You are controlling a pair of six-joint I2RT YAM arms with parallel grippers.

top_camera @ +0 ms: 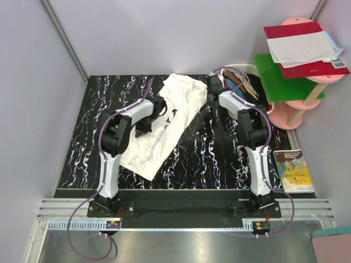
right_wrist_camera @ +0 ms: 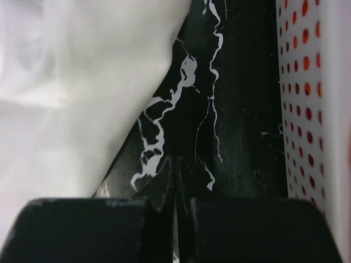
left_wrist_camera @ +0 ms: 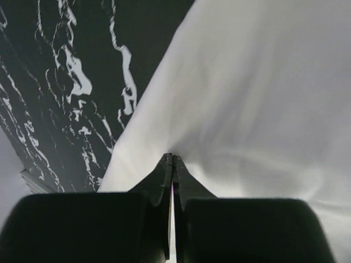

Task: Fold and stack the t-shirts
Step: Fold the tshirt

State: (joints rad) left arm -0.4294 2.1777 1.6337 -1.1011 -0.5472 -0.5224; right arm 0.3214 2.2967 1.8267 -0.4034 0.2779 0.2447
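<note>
On the black marbled desk [top_camera: 208, 159], left of middle: white t-shirt [top_camera: 164, 131], spread out and rumpled. At its left edge, left hand [left_wrist_camera: 173, 160], fingers pressed together; cloth pinched or not, cannot tell. Between shirt and white basket [top_camera: 247, 67], right hand [right_wrist_camera: 174, 160], pressed together over bare desk.

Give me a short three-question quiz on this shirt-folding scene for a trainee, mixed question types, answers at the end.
1. True or false: the large white cloth t-shirt sits inside the white perforated plastic basket.
2. The right gripper, jaws shut, hangs over: A the t-shirt, B bare black marbled table, C the basket.
3. Which gripper is above the t-shirt?
Key: 1 false; 2 B; 3 the left gripper.
</note>
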